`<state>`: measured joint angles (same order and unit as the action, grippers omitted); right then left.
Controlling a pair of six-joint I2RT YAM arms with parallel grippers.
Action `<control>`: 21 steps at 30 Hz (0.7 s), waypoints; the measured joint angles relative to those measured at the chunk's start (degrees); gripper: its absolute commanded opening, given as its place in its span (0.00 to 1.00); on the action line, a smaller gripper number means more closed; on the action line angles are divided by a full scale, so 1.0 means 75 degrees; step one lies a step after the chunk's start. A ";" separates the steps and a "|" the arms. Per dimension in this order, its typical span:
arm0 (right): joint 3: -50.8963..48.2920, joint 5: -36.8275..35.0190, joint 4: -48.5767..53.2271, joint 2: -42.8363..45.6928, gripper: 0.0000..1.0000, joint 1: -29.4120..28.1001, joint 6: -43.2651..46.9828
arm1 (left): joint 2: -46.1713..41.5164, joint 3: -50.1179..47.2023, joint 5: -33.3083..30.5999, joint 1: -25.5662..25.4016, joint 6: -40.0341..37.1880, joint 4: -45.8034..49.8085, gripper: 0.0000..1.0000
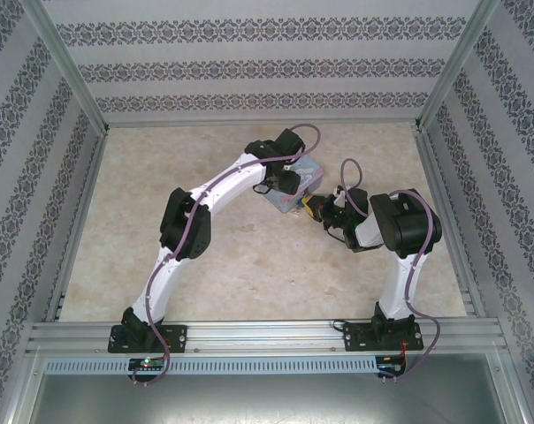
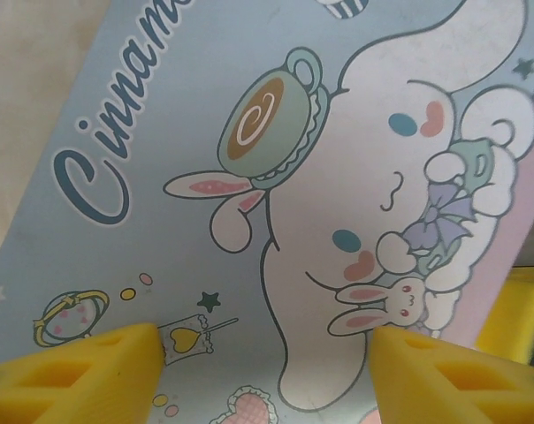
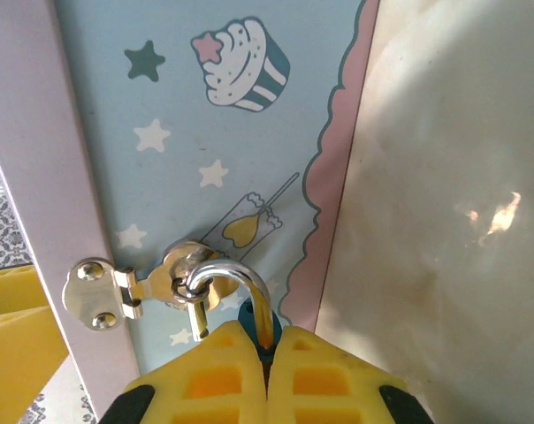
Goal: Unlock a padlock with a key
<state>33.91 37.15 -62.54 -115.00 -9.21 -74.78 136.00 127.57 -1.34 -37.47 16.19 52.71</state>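
The padlock (image 3: 249,320) has a bluish body and a silver shackle, and it hangs from the hasp ring (image 3: 189,284) on the front of the pale blue cartoon tin box (image 1: 298,193). Its shackle's short leg stands free of the body, still hooked through the ring. My right gripper (image 3: 269,340) is shut on the padlock's body, also seen from above as the right gripper (image 1: 324,210). My left gripper (image 2: 263,340) is over the tin's printed lid (image 2: 276,177) with its yellow fingers apart. From above, the left gripper (image 1: 286,181) sits on the tin. The key is hidden.
The tin stands mid-table on a beige marbled surface (image 1: 161,185), inside patterned walls with metal frame posts. Bare tabletop (image 3: 444,221) lies to the right of the tin's pink-edged front. A yellow finger (image 3: 11,336) of the left gripper shows beside the hasp plate (image 3: 95,291).
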 measured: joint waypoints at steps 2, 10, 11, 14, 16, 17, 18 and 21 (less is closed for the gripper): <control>0.0009 0.0050 0.0023 0.0000 0.00 0.0015 0.0003 | 0.0093 0.0172 -0.0315 -0.0096 -0.0163 0.0143 0.64; 0.0152 0.0388 0.0242 0.0000 0.00 0.0268 0.0029 | 0.0408 0.0694 -0.1067 -0.0323 -0.0571 0.0533 0.61; 0.0184 0.0455 0.0286 0.0000 0.00 0.0315 0.0047 | 0.0425 0.0720 -0.1113 -0.0341 -0.0600 0.0554 0.60; 0.0291 0.0638 0.0490 0.0000 0.00 0.0382 0.0146 | 0.0510 0.0845 -0.1192 -0.0376 -0.0717 0.0635 0.58; 0.0391 0.0746 0.0662 0.0000 0.00 0.0417 0.0195 | 0.0542 0.0892 -0.1227 -0.0399 -0.0772 0.0667 0.56; 0.0449 0.0796 0.0758 0.0000 0.00 0.0434 0.0219 | 0.0554 0.0898 -0.1233 -0.0405 -0.0799 0.0670 0.54; 0.0516 0.0868 0.0883 0.0000 0.00 0.0460 0.0236 | 0.0568 0.0912 -0.1233 -0.0411 -0.0831 0.0670 0.52; 0.0810 0.1032 0.1297 0.0000 0.00 0.0519 0.0326 | 0.0612 0.0947 -0.1256 -0.0408 -0.0915 0.0664 0.51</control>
<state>39.99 44.88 -52.82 -115.00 -5.32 -72.34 140.59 134.67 -10.76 -40.53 9.32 57.69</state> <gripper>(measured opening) 0.052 0.512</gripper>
